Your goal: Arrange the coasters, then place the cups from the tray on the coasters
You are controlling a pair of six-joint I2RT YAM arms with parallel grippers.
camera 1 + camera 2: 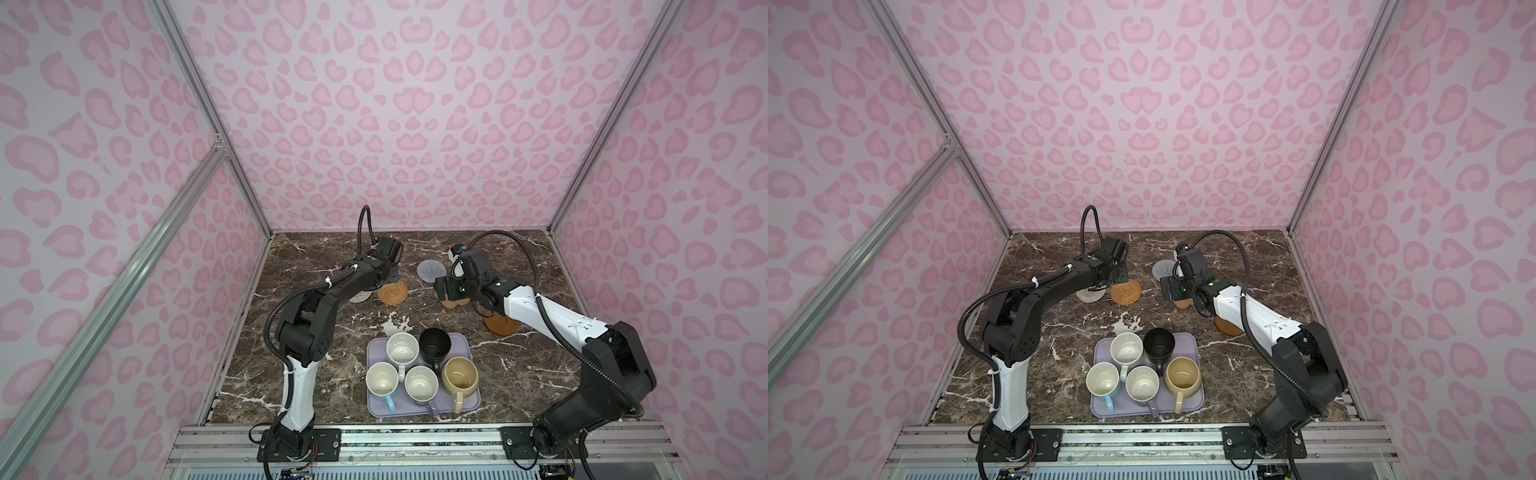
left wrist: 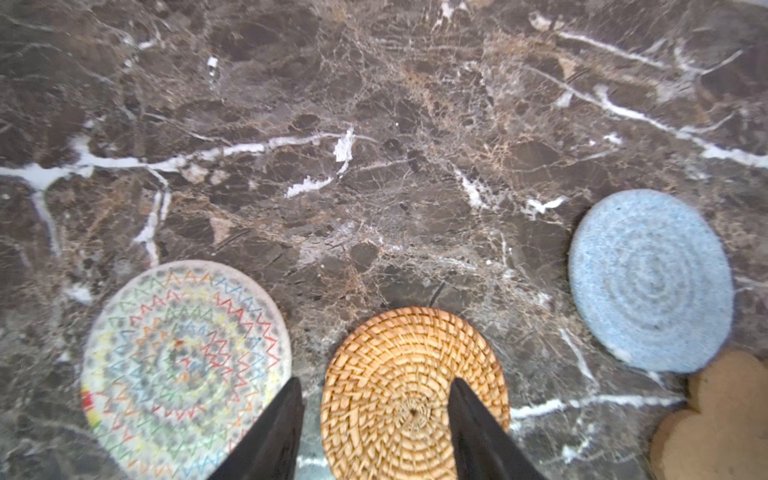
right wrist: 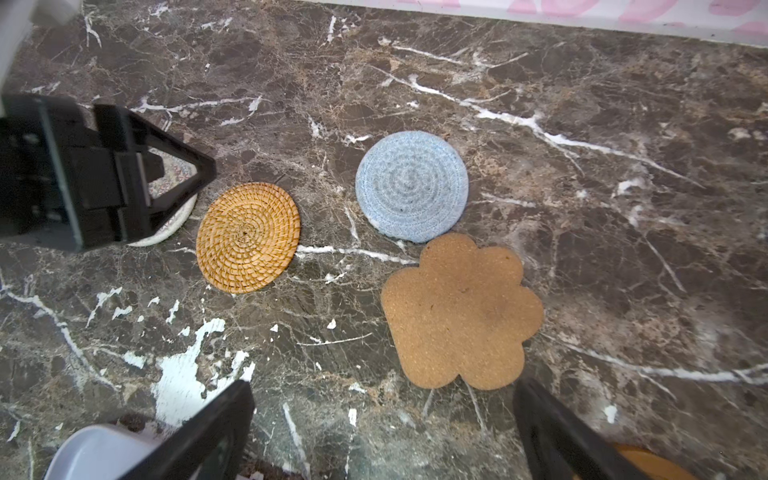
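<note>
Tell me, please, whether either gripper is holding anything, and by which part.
Nothing is held. The left gripper stands open over the orange round rattan coaster; the right gripper is open and empty.

2 top views overhead, 2 wrist views close
</note>
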